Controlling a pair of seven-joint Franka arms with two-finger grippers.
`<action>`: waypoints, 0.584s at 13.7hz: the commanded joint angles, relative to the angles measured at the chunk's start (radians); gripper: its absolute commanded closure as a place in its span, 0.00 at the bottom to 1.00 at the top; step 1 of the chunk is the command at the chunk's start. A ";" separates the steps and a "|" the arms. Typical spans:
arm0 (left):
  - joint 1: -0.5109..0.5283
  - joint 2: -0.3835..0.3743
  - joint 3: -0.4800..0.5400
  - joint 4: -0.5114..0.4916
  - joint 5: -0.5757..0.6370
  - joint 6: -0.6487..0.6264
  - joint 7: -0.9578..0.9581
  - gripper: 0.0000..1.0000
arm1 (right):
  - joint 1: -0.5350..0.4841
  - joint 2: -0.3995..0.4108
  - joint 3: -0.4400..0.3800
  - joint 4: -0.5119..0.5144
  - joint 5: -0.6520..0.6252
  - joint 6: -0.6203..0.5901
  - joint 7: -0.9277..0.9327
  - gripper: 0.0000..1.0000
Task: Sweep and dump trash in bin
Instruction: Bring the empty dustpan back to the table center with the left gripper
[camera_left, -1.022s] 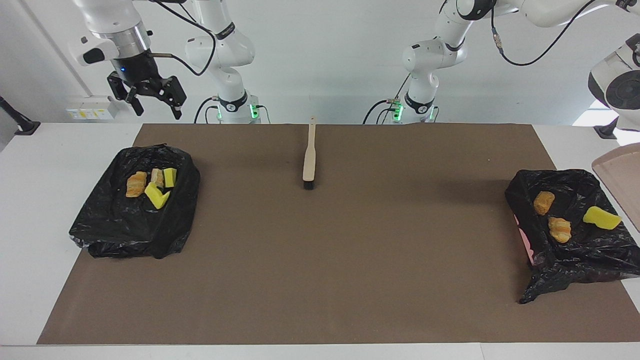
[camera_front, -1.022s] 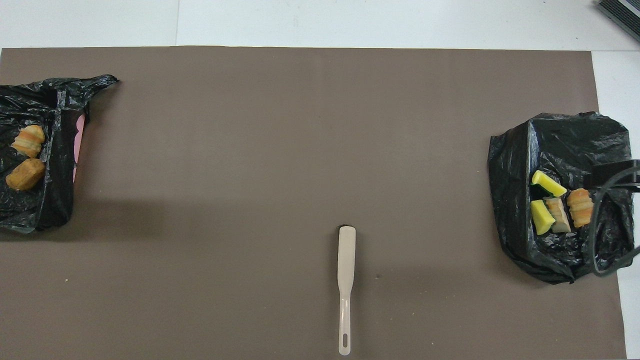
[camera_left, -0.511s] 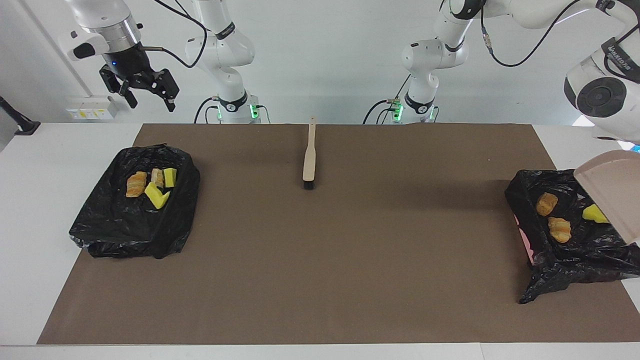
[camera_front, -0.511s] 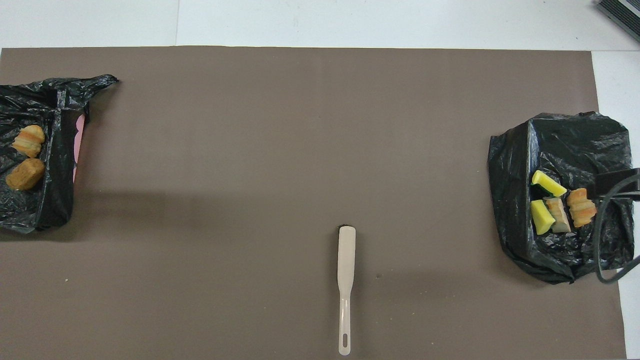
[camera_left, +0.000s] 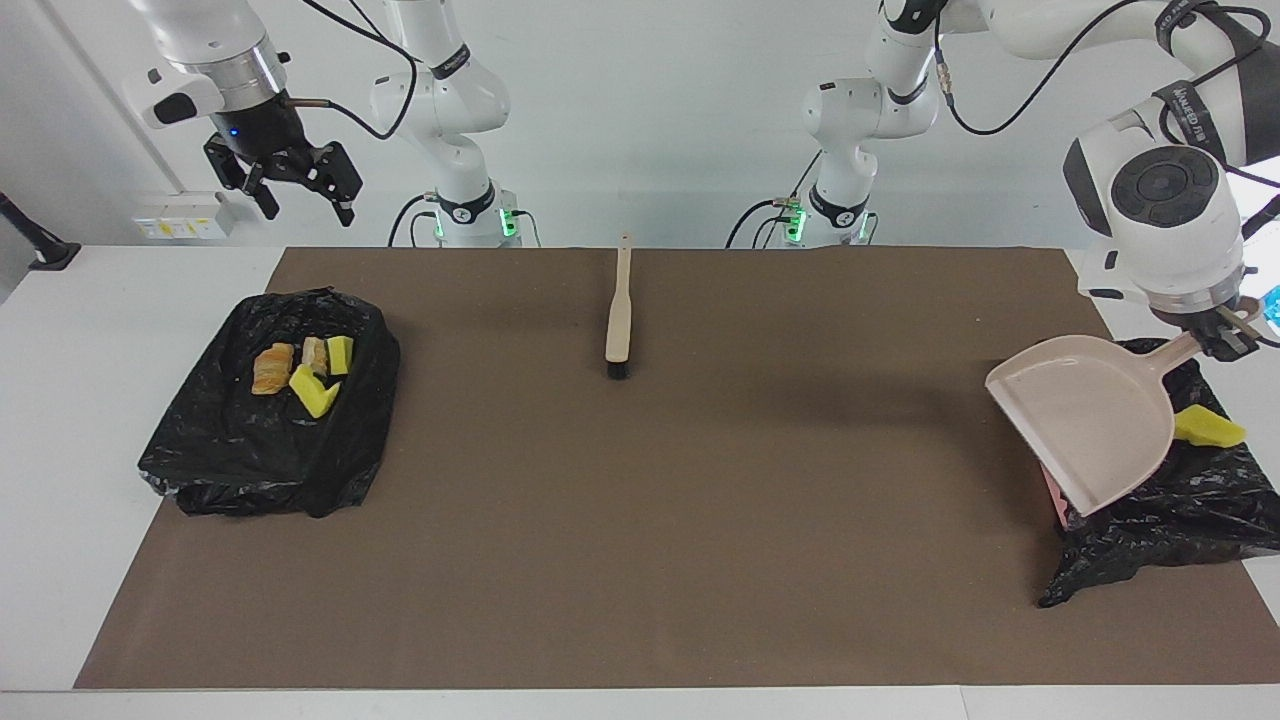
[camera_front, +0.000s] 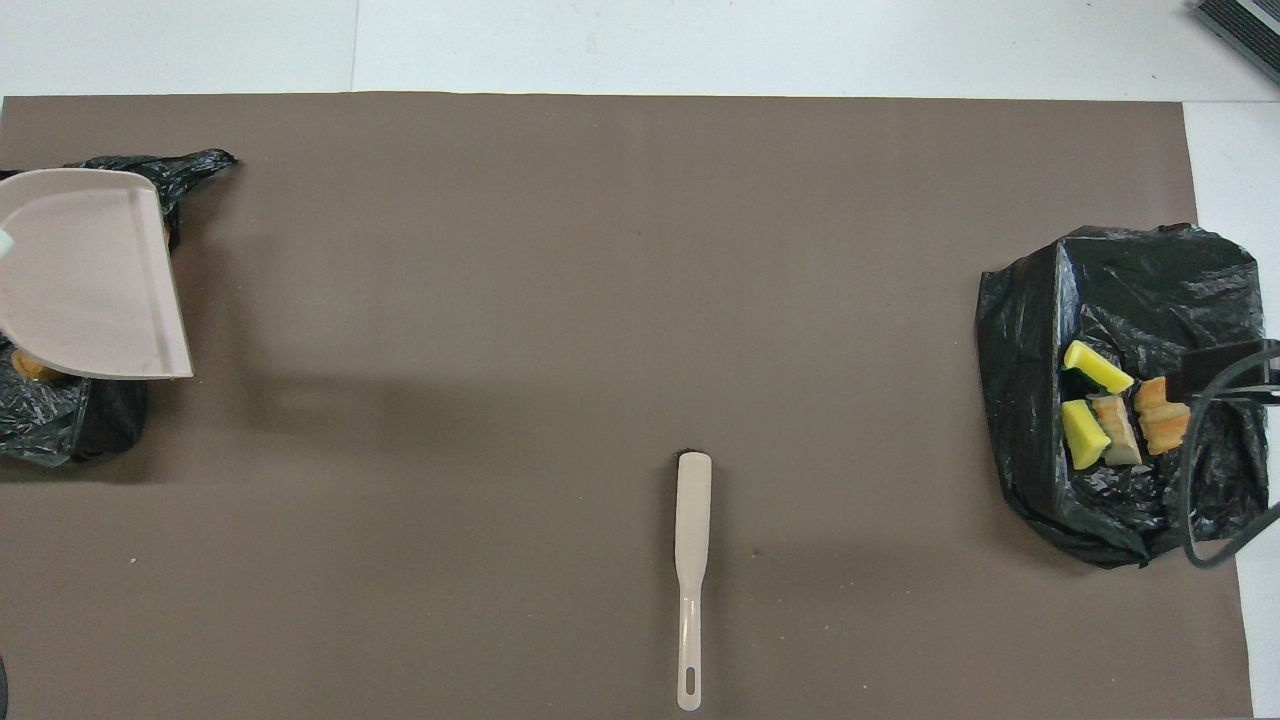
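Since the earlier frames the dustpan has swung in from the table's edge at the left arm's end and now hangs over the black-lined bin there, hiding the two bread-like lumps that showed a second ago; only the yellow sponge piece peeks out beside it. That bin sits partly over the mat's side edge, with the mat bare around it. The left gripper is clenched on the dustpan's handle, and the pan looks empty, so the dump seems done. To finish the step well, the arm should carry the pan level and clear of the liner's loose folds, so no plastic snags and tips the bin, before setting it down on the mat. At the right arm's end the second bin holds four pieces of trash, unchanged. Nearer the robots, the brush lies untouched at the mat's edge between the two bases. The right gripper waits with its fingers spread, holding nothing, raised over the table's corner, having barely moved.
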 joint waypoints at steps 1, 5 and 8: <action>-0.009 -0.105 0.010 -0.160 -0.154 0.042 -0.136 1.00 | 0.002 -0.014 0.001 -0.012 0.001 -0.001 -0.016 0.00; -0.029 -0.115 0.010 -0.258 -0.353 0.079 -0.516 1.00 | 0.002 -0.014 0.001 -0.012 0.001 -0.001 -0.016 0.00; -0.122 -0.093 0.010 -0.292 -0.433 0.097 -0.811 1.00 | 0.002 -0.014 0.001 -0.012 0.001 -0.001 -0.016 0.00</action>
